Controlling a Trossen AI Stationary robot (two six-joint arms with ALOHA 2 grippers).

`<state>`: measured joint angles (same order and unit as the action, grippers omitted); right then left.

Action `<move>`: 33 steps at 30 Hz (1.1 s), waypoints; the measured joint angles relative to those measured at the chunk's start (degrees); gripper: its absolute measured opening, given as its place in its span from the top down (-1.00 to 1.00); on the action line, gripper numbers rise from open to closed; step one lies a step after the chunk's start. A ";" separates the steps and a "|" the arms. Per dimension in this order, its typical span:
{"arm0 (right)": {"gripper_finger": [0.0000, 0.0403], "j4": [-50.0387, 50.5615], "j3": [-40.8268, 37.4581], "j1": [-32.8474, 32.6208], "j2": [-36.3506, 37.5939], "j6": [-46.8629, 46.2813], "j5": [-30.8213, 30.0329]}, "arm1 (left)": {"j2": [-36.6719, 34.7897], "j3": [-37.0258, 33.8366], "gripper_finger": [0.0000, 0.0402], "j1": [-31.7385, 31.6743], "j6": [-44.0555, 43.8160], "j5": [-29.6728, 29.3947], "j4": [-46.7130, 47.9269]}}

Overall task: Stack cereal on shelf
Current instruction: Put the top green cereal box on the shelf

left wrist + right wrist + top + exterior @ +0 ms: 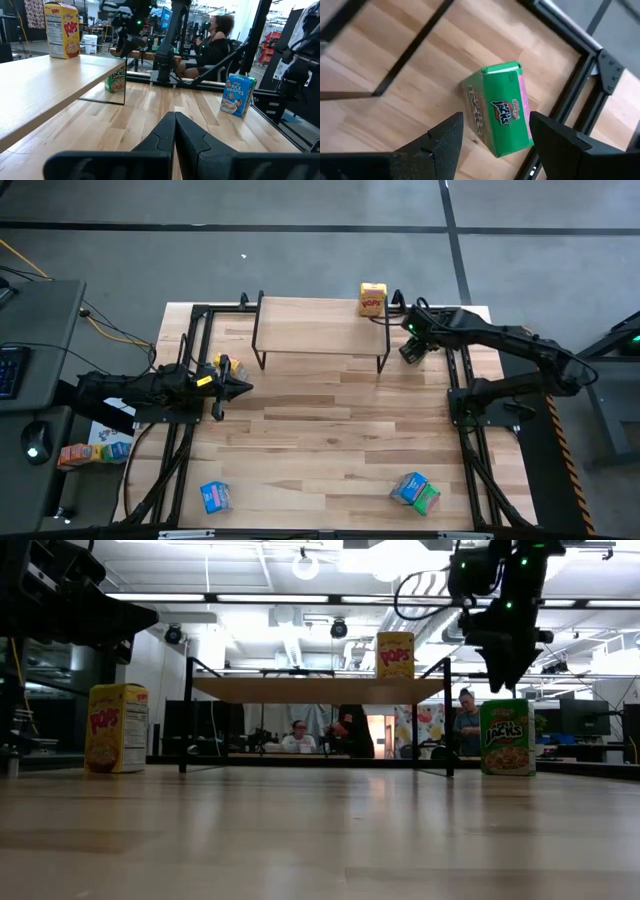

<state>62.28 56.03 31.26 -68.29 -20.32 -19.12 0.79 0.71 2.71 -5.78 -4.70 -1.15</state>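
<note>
The shelf stands at the table's far middle on thin black legs. A yellow cereal box stands upright on its right end. Just right of the shelf's right legs, a green cereal box stands upright on the table on its bottom end. My right gripper hangs open above it, pointing steeply down, with a finger on either side of the box top and clear of it. In the high view this gripper hides the box. My left gripper waits shut at the table's left, pointing level.
A second yellow box stands beside my left gripper. A blue box lies near the front left, and a blue and a green box sit together at the front right. Black frame rails run along both sides. People sit beyond the table.
</note>
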 joint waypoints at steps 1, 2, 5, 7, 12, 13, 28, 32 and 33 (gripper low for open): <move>-0.10 -0.01 0.00 1.02 -0.33 1.27 0.69 | 0.00 -0.01 1.00 -0.01 0.00 0.01 0.00; -0.10 -0.10 0.00 1.87 -0.64 2.42 0.78 | -0.01 0.00 1.00 -0.01 0.00 0.00 0.01; -0.10 -1.10 0.00 3.85 -0.88 6.06 0.79 | -0.01 0.00 1.00 -0.01 0.00 0.01 0.00; -0.10 -2.31 0.02 4.80 -0.88 7.48 1.21 | 0.01 0.00 1.00 0.00 0.00 0.01 0.02; -0.10 -2.45 0.04 6.95 -1.17 9.60 7.35 | 0.01 0.00 1.00 0.00 0.00 0.00 0.00; -0.10 -2.26 0.04 7.31 -1.26 10.26 8.14 | 0.01 0.00 1.00 0.01 0.00 0.01 0.00; -0.10 -2.50 0.04 10.22 -1.55 13.35 6.39 | -0.01 -0.02 1.00 -0.01 0.00 -0.01 0.00; -0.10 -2.53 0.04 10.27 -1.55 13.54 9.63 | -0.01 -0.02 1.00 0.01 0.00 -0.01 0.00; -0.10 -2.58 0.04 10.26 -1.55 13.84 10.09 | -0.01 0.00 1.00 -0.01 0.00 -0.01 0.02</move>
<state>59.70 56.07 41.53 -69.84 -6.47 -9.03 0.78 0.71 2.70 -5.78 -4.71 -1.13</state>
